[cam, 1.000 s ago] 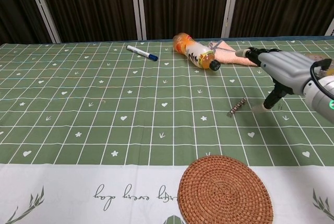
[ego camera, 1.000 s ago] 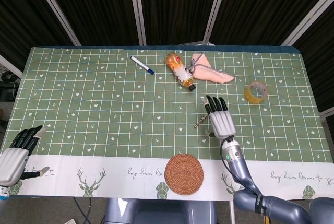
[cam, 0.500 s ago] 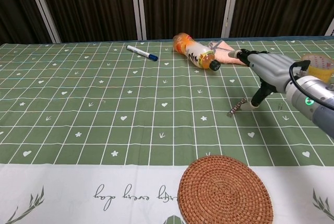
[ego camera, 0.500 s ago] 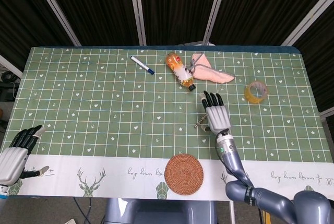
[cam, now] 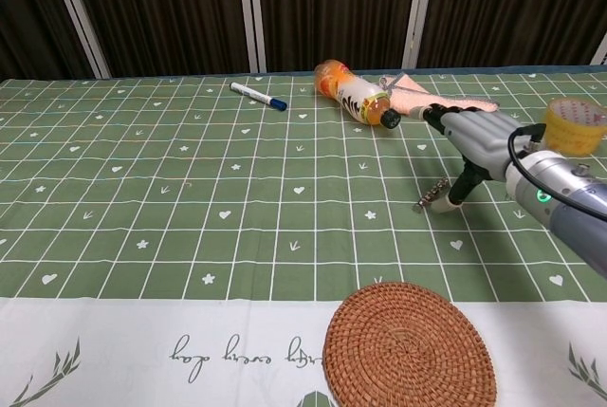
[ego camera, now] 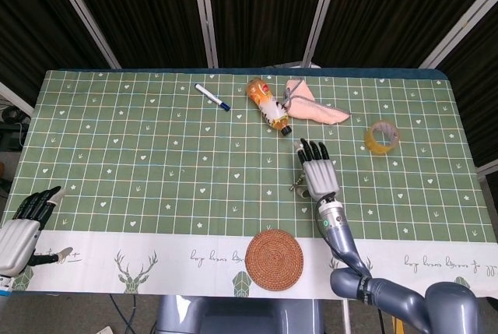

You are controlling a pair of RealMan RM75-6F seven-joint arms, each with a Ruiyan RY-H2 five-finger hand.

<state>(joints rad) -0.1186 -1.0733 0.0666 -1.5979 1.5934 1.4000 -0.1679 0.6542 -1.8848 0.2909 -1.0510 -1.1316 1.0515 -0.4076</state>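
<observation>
My right hand (ego camera: 317,174) hovers palm-down over the middle right of the green checked tablecloth (ego camera: 156,155), fingers stretched out and apart. In the chest view the right hand (cam: 474,141) has its thumb pointing down, with the tip at the right end of a small beaded hair clip lying flat on the cloth. From the head view the hair clip peeks out just left of the hand. Nothing is held. My left hand (ego camera: 19,229) sits at the table's near left corner, fingers extended and empty.
An orange drink bottle (ego camera: 267,103) lies on its side at the back, with a pink cloth (ego camera: 311,104) beside it. A blue-capped marker (ego camera: 212,96) lies further left. A tape roll (ego camera: 382,137) stands to the right. A woven coaster (ego camera: 274,259) sits at the front edge.
My right hand has shifted left across the cloth, bringing its thumb from beside the hair clip up to the clip's end. The left hand has barely moved.
</observation>
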